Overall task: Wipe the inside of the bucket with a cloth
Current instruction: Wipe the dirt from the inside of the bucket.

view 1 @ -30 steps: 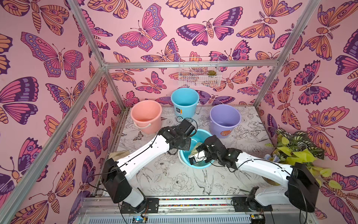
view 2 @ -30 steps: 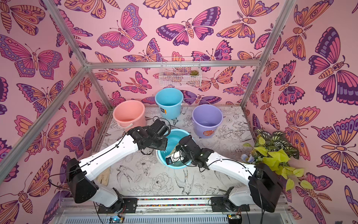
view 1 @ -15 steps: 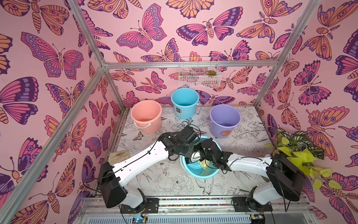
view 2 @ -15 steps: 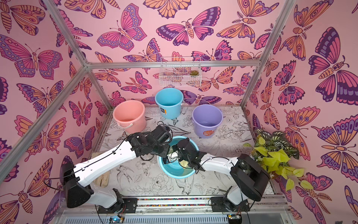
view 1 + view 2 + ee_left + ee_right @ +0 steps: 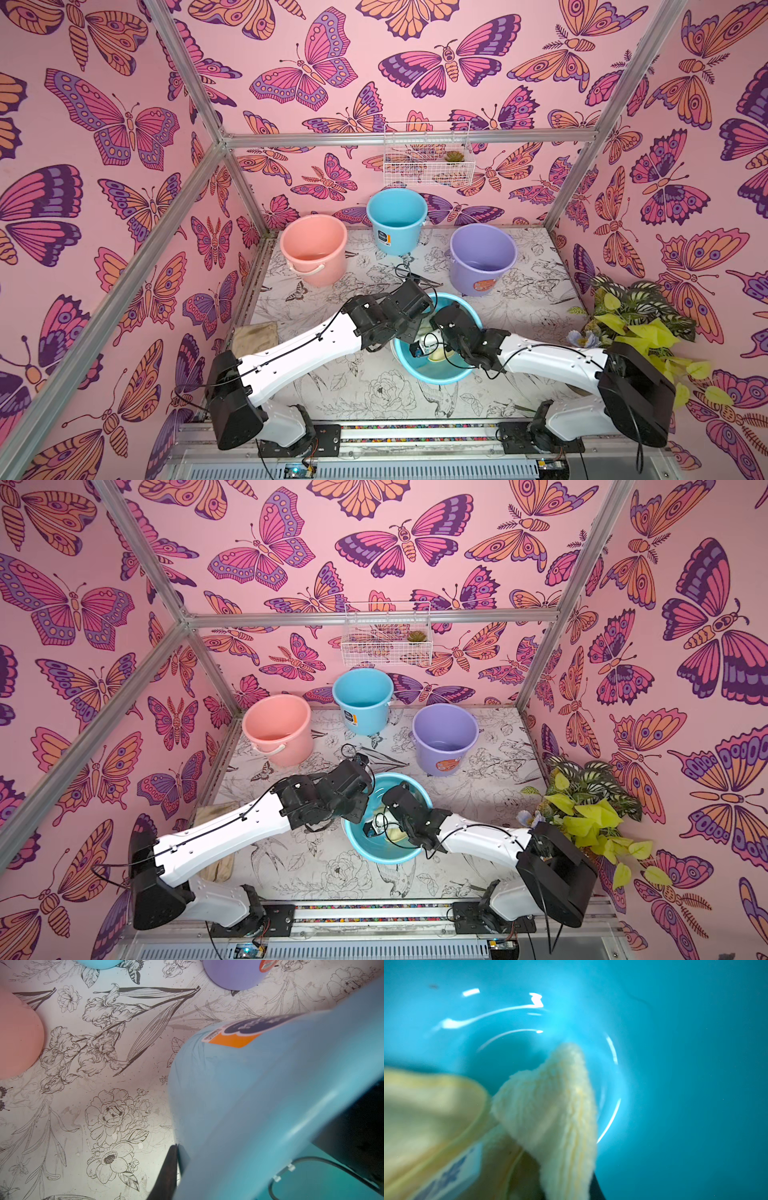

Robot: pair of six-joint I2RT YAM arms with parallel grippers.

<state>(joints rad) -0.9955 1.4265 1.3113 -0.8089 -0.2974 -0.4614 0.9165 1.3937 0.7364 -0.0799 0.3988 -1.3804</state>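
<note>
Pink bucket (image 5: 328, 266), purple bucket (image 5: 478, 274) and plant (image 5: 636, 316) stand apart.

Mid-tabletop (image 5: 374, 395), toward the front: front bucket (image 5: 432, 374), cloth (image 5: 550, 1105) inside. Behind it, spread along the back: back-left bucket (image 5: 320, 266), back-middle bucket (image 5: 397, 235), back-right bucket (image 5: 482, 272). Above the middle one, on the back wall (image 5: 332, 174): wire basket (image 5: 428, 166). At the left edge: rag (image 5: 254, 337). At the right edge: plant (image 5: 636, 316).

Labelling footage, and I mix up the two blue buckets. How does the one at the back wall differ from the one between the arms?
The back blue bucket stands untouched at the back; the near blue bucket has its rim clamped by the left gripper. The back one shows nothing inside; the near one holds the cloth, pinched by the right gripper. Both are light blue with a dark-and-orange label.
</note>
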